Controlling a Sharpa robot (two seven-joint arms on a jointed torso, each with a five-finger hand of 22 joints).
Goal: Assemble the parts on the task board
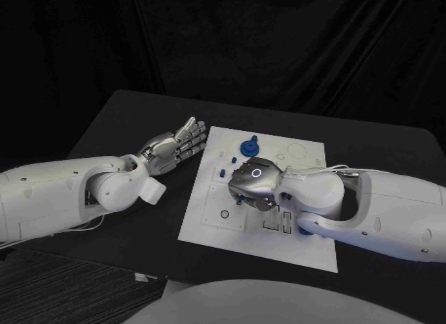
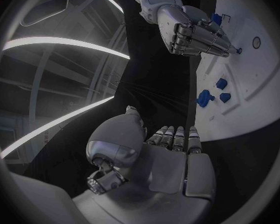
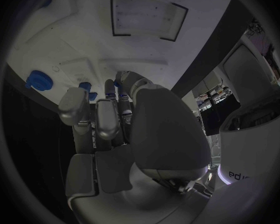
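Observation:
The white task board (image 1: 209,226) lies mid-table. My right hand (image 1: 254,179) hovers over its middle with the fingers curled down, pinching a small blue part (image 2: 237,50) at the fingertips well above the board (image 2: 255,92). A blue round toothed part (image 1: 249,146) stands near the board's far edge, with two small blue pieces (image 1: 229,160) beside it; these also show as the toothed part (image 3: 37,79) and small pieces (image 3: 85,86). My left hand (image 1: 174,148) lies off the board's left edge, palm sideways, fingers stretched out and empty (image 2: 168,157).
Rectangular recesses (image 1: 273,222) and a small round hole (image 1: 224,214) mark the board's near half. Another blue piece (image 1: 306,233) peeks from under my right forearm. Black table (image 1: 126,115) surrounds the board.

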